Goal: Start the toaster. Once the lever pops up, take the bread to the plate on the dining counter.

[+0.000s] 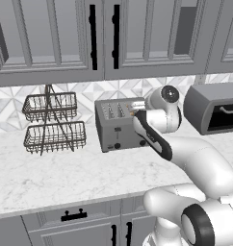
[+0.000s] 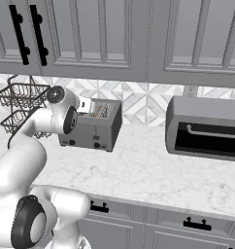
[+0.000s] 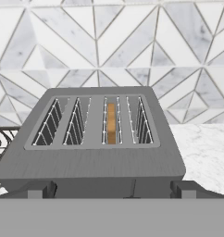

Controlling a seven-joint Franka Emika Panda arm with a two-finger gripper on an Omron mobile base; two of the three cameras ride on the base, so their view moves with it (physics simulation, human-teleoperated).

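The toaster (image 3: 104, 157) looks like dull grey metal. The bread (image 3: 111, 123) looks soft and tan. The worktop (image 1: 65, 173) is smooth white marble. The basket rack (image 1: 53, 122) is thin dark wire.

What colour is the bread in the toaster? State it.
Golden-tan bread, clearest in the hand view.

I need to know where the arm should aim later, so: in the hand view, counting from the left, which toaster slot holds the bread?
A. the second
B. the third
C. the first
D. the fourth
B. In the hand view the golden-brown bread sits down in the third slot from the left of the toaster; the other three slots show bare wire guides.
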